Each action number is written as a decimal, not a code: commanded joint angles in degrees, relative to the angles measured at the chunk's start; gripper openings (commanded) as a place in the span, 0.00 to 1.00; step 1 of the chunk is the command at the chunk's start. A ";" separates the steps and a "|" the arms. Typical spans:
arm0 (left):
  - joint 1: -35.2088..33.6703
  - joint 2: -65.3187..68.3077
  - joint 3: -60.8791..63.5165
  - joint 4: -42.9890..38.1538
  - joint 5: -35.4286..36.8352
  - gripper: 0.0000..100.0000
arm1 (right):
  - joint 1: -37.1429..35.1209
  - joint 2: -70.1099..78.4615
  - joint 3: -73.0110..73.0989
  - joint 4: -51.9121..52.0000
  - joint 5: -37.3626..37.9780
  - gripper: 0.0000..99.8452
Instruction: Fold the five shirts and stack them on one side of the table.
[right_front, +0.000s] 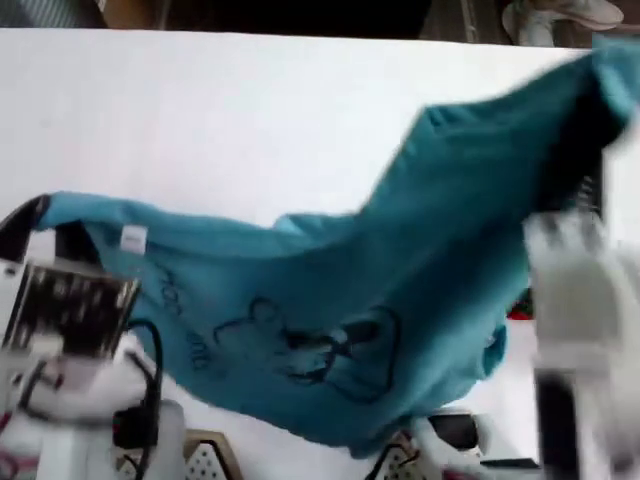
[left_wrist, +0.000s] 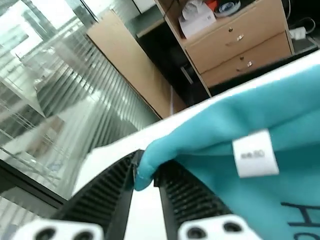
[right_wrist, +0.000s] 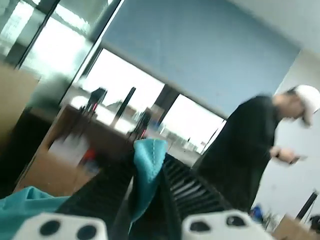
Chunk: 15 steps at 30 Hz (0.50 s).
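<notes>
While each arm holds one end, a single teal shirt (right_front: 400, 270) hangs stretched between them above the white table (right_front: 200, 110). Left gripper (left_wrist: 145, 167), at 9 o'clock in the high view: clamped on a corner of the shirt. The left wrist view confirms a small fold of teal cloth pinched between the two ribbed black fingers (left_wrist: 187, 195), with the rest of the garment spreading away from the fingertips. A white sewn-in label (left_wrist: 255, 154) sits on the cloth near that pinched corner; in the high view it lies just to 3 o'clock of the left grip. Right gripper (right_wrist: 150, 172), at about 2 o'clock in the high view and blurred there: its own wrist view shows the fingers closed on a narrow tuck of teal fabric that stands up past the fingertips. From the left grip the shirt's upper edge runs toward 3 o'clock, then climbs to the right grip; the body sags toward 6 o'clock. A black line drawing (right_front: 320, 345) and some lettering show on the sagging part. Whether the lower hem touches the table, I cannot tell.
</notes>
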 joint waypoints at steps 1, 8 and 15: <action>-0.70 0.18 9.01 -6.42 -0.62 0.02 | -0.13 5.23 6.42 -1.45 0.18 0.02; -0.53 2.20 23.87 -17.85 -0.62 0.02 | 0.13 15.96 19.87 -6.11 -0.18 0.02; 0.09 19.78 21.58 -25.67 -0.53 0.02 | 0.13 23.69 27.52 -12.35 -0.18 0.02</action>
